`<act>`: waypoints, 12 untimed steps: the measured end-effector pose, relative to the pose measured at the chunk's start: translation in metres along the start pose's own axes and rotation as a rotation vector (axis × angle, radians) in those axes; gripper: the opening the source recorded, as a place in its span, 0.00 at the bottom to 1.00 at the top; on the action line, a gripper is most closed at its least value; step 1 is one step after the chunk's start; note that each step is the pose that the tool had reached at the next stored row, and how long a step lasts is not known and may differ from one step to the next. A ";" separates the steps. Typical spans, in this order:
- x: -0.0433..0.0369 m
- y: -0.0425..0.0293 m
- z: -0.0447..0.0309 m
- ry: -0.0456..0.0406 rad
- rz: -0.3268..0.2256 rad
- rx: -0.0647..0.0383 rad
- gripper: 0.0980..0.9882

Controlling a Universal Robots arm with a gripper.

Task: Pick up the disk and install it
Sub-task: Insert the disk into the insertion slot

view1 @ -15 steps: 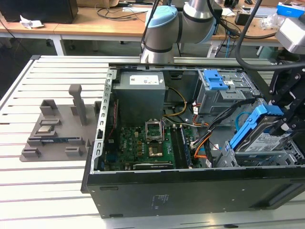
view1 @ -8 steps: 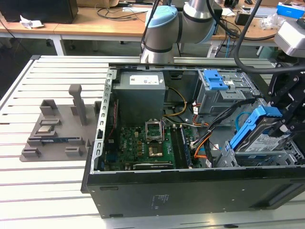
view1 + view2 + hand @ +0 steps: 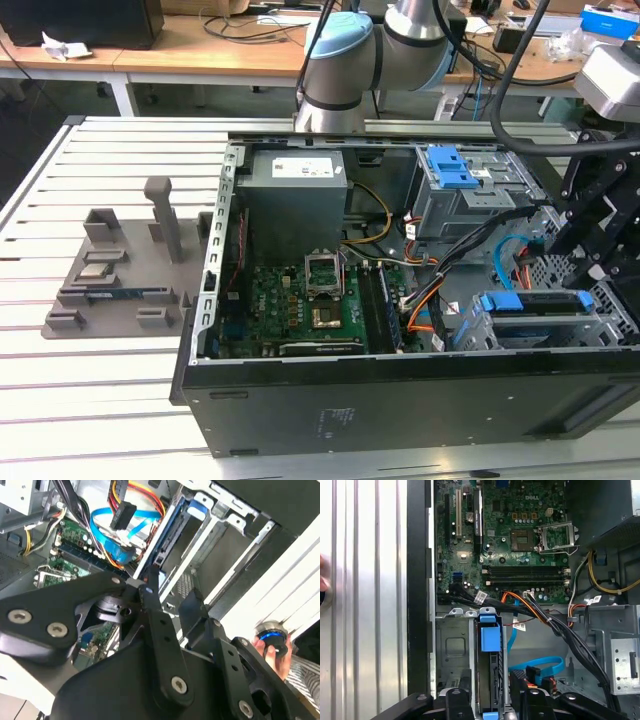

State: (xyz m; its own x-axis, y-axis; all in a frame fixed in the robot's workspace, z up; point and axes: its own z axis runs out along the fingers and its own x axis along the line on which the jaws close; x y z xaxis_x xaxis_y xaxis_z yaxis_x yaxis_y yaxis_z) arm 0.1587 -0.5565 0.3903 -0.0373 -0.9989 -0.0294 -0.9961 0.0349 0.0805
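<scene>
The disk (image 3: 489,642) sits in the cage (image 3: 605,325) at the lower right of the exterior view with its blue rail showing. The install step looks all but done, and the pick-up is already made. The jaws stand apart, one to each side of the disk and clear of it in the first wrist view, holding nothing. I judge that any further move calls for a straight, careful path, since the cables (image 3: 542,617) run just beside the cage. A white sticker (image 3: 305,168) on the power supply (image 3: 295,205) and white tags (image 3: 481,598) on the cables bear print, which I leave unread.
</scene>
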 end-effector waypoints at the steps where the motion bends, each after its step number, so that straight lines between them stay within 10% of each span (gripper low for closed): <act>1: 0.0000 0.0000 0.0000 0.0001 0.000 0.000 0.38; 6: 0.0000 0.0000 0.0000 0.0002 0.000 0.000 0.02; 12: 0.0000 0.0000 0.0002 0.0001 0.000 0.000 0.01</act>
State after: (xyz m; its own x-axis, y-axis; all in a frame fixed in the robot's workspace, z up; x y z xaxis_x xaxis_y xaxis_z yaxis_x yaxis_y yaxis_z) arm 0.1587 -0.5565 0.3901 -0.0373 -0.9989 -0.0293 -0.9961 0.0349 0.0805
